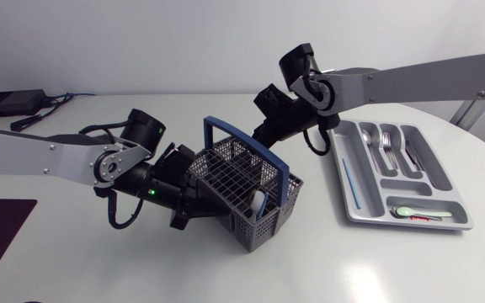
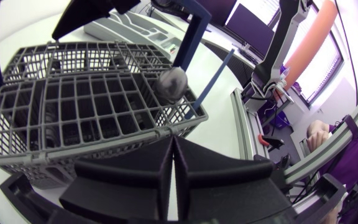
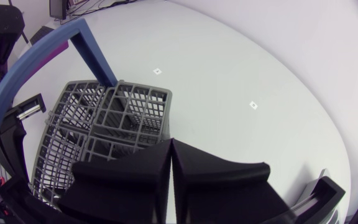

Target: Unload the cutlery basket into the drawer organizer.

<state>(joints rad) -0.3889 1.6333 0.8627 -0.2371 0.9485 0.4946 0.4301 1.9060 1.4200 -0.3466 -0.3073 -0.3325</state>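
Here the grey plastic grid cutlery basket with a blue handle (image 1: pixel 251 181) sits on the white tabletop (image 1: pixel 99 261), left of the grey drawer organizer (image 1: pixel 369 217). The left hand (image 2: pixel 173 140) and right hand (image 3: pixel 170 144), each with fingers pressed together, are at its rim.

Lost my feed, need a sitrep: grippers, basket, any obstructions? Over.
Left gripper shut at basket rim, right gripper likewise; grip unconfirmed. Spoon in basket, not yet unloaded. Nothing on table between basket and drawer organizer.
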